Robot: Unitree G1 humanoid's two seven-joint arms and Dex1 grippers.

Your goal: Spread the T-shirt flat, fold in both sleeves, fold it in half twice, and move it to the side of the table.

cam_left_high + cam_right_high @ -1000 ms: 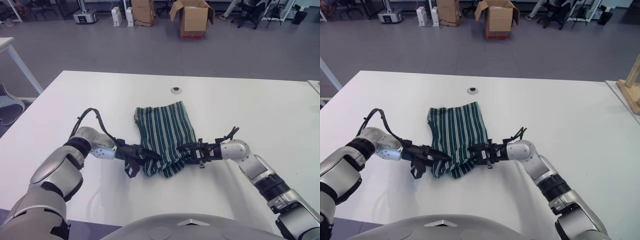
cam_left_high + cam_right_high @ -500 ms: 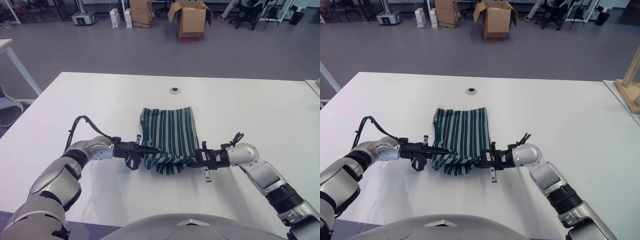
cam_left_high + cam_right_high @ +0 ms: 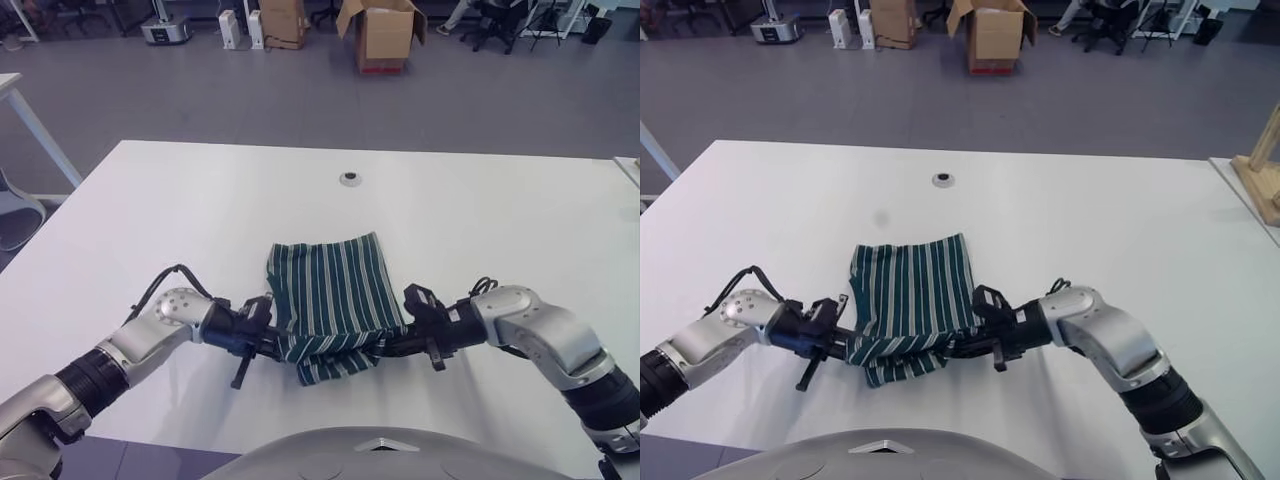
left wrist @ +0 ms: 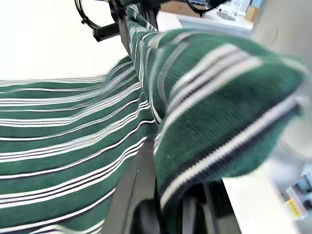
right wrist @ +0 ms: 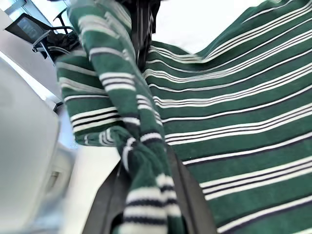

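Where the table (image 3: 480, 220) runs closest to the robot, the T-shirt (image 3: 330, 285) is gripped at both near corners. The left gripper (image 3: 270, 338) is closed on the near-left corner, and green striped cloth is seen bunched and pinched between its fingers in the left wrist view. The right gripper (image 3: 388, 342) is closed on the near-right corner, and a rolled fold of the same cloth (image 5: 141, 146) is clamped between its fingers in the right wrist view. The two grippers are pointed at each other along the near edge, which is gathered between them. A loose fold is sagging below that edge toward the robot. Past the grippers, the rest of the shirt is laid flat on the table as a narrow rectangle, with the stripes running away from the robot. It is placed roughly mid-table, well apart from either side edge. Further back, a small round cable port (image 3: 350, 179) is set into the tabletop, apart from the shirt's far edge. Beyond the table, an open cardboard box (image 3: 383, 35) is seen on the grey floor.
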